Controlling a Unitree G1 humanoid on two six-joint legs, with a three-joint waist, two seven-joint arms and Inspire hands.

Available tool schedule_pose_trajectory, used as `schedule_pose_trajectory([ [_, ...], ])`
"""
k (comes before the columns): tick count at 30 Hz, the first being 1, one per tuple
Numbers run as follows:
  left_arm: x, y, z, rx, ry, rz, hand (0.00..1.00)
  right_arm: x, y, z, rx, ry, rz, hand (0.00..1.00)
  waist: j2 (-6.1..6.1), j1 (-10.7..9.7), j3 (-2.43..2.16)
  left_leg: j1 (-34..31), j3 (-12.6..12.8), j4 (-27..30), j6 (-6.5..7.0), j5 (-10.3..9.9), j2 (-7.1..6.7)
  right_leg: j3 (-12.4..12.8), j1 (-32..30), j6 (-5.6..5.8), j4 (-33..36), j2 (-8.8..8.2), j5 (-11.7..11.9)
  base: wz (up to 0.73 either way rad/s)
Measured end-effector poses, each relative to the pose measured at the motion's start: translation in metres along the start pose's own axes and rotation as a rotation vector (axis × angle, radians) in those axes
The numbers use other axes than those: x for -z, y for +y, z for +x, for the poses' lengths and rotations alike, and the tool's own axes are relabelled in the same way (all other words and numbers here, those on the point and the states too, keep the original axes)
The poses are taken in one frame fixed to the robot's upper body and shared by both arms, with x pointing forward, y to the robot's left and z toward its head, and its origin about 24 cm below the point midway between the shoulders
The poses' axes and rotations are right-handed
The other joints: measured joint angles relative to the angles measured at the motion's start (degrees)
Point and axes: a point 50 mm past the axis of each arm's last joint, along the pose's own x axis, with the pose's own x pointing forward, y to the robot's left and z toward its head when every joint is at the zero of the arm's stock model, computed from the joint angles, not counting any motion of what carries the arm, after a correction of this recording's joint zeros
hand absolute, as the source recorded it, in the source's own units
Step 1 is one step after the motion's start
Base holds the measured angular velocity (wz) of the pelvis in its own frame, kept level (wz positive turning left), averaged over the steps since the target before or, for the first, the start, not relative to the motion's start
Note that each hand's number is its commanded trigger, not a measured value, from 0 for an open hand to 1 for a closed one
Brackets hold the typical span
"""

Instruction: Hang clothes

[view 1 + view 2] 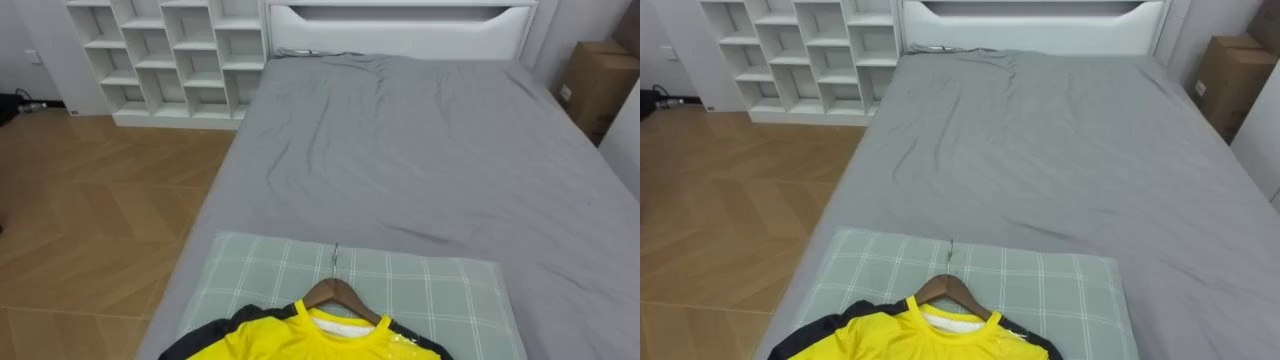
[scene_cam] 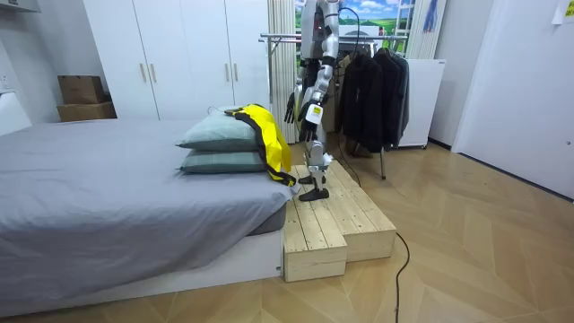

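Robot stands on the wooden platform (image 2: 332,215) at the pillow end of the bed (image 1: 420,150), facing along the mattress.

Yellow shirt (image 1: 310,345) is on its wooden hanger (image 1: 340,292). It lies flat on the checked pillow (image 1: 440,290), at 6 o'clock in the eye views, close under the chest. In the room view its hem drapes off the pillow stack toward the robot's legs.

Key relation: the hanger's hook points to 12 o'clock, away from the robot. The shoulder bar runs 9 to 3, square across my reach. The hanger neck sits about on the midline, so I judge neither arm clearly nearer.

Left hand (image 2: 292,109) hangs low at the robot's side in the room view, short of the shirt and apart from it. It holds nothing I can make out. Released or clenched, I cannot tell.

Clothes rack (image 2: 287,38) with dark garments is at the robot's 4 o'clock, to the right rear. My read: reach forward and down over the collar, take the hanger at the neck below the hook, then turn right to the rail.
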Motion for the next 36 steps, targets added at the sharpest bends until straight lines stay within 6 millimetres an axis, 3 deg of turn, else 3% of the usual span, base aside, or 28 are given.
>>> schedule_pose_trajectory([
  [36,0.0004,0.002,0.0,-0.005,0.002,0.003,0.0,-0.0007,-0.0003,0.0,0.003,-0.005,-0.004,0.0,0.01,0.1,0.13,0.1,1.0,0.0,0.0,0.0,0.14,1.1,-0.1,-0.01,0.1,0.06,0.0,-0.01],
])
